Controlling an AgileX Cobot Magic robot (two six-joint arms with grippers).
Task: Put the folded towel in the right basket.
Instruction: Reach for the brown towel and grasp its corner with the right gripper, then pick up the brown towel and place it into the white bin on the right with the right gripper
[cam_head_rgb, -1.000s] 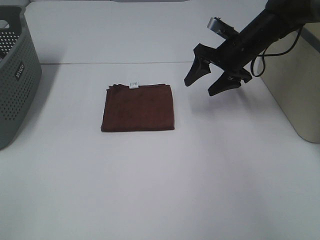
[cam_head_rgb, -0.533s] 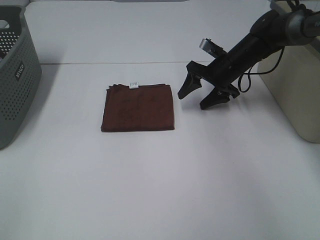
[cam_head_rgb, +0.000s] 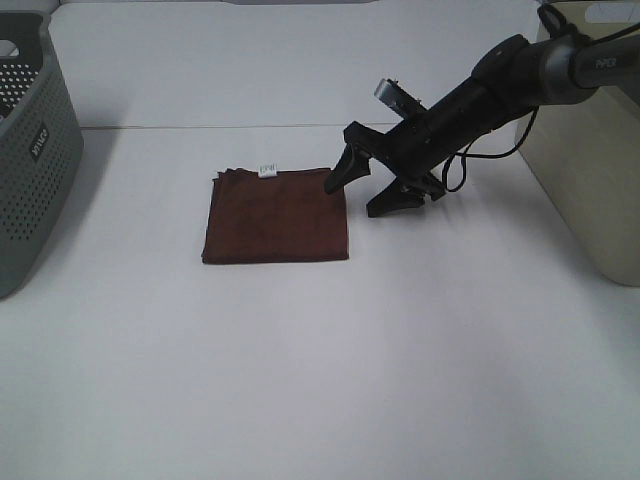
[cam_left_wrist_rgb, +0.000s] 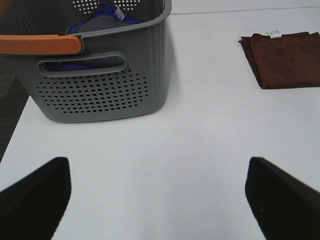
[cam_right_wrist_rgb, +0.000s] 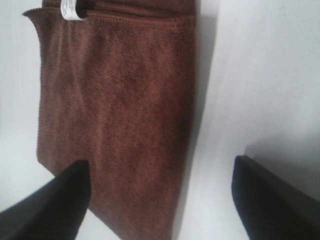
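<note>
The folded brown towel (cam_head_rgb: 277, 215) lies flat on the white table, a white tag on its far edge. It also shows in the right wrist view (cam_right_wrist_rgb: 120, 110) and in the left wrist view (cam_left_wrist_rgb: 285, 65). My right gripper (cam_head_rgb: 360, 196) is open and empty, low over the table at the towel's right edge, with one finger over the towel's far right corner. The right basket (cam_head_rgb: 592, 140) is beige and stands at the right edge. My left gripper (cam_left_wrist_rgb: 157, 200) is open and empty above bare table, out of the exterior view.
A grey perforated basket (cam_head_rgb: 30, 150) with an orange handle stands at the far left, with blue and grey cloth inside (cam_left_wrist_rgb: 100, 22). A cable hangs off the right arm (cam_head_rgb: 500, 85).
My right gripper has moved left and down from near the beige basket to the towel's right edge, staying open. The towel has not moved.
</note>
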